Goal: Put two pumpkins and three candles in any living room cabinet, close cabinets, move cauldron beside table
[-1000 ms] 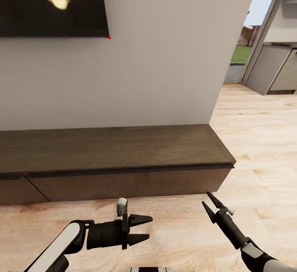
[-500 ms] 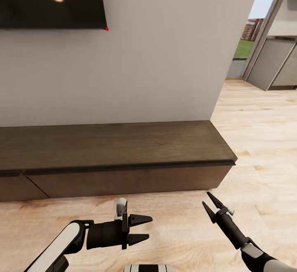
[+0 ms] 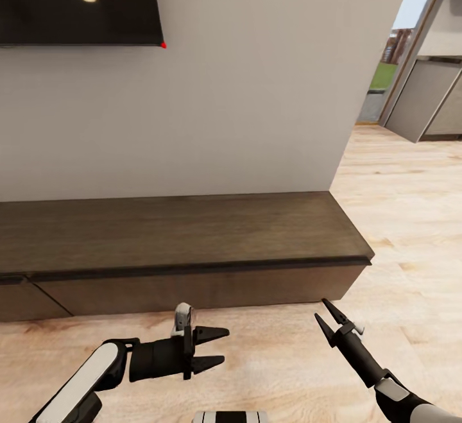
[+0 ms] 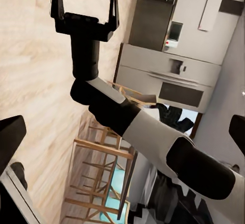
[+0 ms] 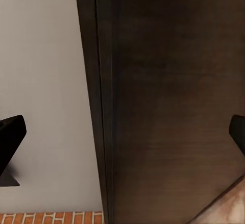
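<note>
Head view: the cabinet (image 3: 186,243) runs along the wall (image 3: 256,89), its dark top bare and its drawer fronts flush and shut. It lies just ahead of both sets of jaws, across a strip of pale wood floor (image 3: 410,217).

Left jaws (image 3: 215,348): spread wide, nothing between the fingers, hovering above the floor and pointing sideways toward the right arm. The cabinet front is near, beyond the upper finger, not touching.

Right jaws (image 3: 326,319): parted, also empty, tips angled up toward the cabinet's right end; the drawer front is a short way ahead of the tips, apart from them.

TV (image 3: 77,2) hangs on the wall above the cabinet's left part, well beyond the left jaws. Past the wall's right edge, grey kitchen units (image 3: 427,99), far beyond the right jaws.

Left wrist view: the right jaws (image 4: 84,2) sit straight ahead of the left jaws, fingers apart over the floor; the right arm (image 4: 153,137) crosses the frame; kitchen appliances (image 4: 178,76) and wooden chairs (image 4: 99,178) behind.

Right wrist view: dark cabinet wood (image 5: 173,101) directly in front of the right jaws, with grey wall to one side.
</note>
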### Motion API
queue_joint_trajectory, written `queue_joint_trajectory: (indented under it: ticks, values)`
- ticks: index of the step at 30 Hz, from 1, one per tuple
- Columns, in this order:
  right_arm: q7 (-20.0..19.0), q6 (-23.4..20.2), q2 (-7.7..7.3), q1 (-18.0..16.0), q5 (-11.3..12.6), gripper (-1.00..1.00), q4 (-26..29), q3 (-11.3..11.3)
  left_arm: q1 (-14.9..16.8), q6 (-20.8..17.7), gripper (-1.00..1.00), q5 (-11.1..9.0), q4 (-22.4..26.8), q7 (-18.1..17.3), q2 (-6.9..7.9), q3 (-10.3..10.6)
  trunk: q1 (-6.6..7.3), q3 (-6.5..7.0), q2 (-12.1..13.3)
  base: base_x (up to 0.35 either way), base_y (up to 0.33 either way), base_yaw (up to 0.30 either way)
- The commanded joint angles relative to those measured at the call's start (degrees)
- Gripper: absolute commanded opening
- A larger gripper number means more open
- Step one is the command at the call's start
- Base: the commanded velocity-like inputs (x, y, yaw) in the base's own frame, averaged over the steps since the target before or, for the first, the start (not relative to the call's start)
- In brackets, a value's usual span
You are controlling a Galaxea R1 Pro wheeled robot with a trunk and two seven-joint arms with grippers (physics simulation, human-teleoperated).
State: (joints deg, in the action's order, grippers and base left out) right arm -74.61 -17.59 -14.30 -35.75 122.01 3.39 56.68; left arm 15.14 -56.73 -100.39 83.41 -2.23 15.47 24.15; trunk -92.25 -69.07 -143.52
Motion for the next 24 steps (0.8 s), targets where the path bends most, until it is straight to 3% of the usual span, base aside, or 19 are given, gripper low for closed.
queue_joint_trajectory:
  ticks: [1, 4, 7, 24]
  values:
    - [-0.16, -0.6, -0.03, -0.02, 0.6, 1.0, 0.04, 0.45, 0.05, -0.04, 1.0, 0.66, -0.12, -0.2, 0.06, -0.43, 0.01, -0.04, -0.02, 0.011, 0.0, 0.0]
    - [-0.18, -0.67, -0.03, -0.02, 0.6, 1.0, 0.07, 0.45, 0.24, -0.04, 1.0, 3.58, -0.94, -0.26, 0.05, -1.18, 0.01, -0.04, -0.02, 0.005, 0.0, 0.0]
    - [-0.18, -0.68, -0.08, -0.02, 0.62, 1.0, 0.05, 0.45, 0.33, -0.04, 1.0, 4.98, -1.64, -0.31, 0.03, -1.42, 0.01, -0.04, -0.02, 0.001, 0.0, 0.0]
    - [-0.12, -0.59, -0.03, -0.02, 0.6, 1.0, 0.04, 0.45, 0.33, -0.04, 1.0, 5.47, -1.69, -0.32, -0.02, -2.52, 0.01, -0.04, -0.02, 0.045, 0.0, 0.0]
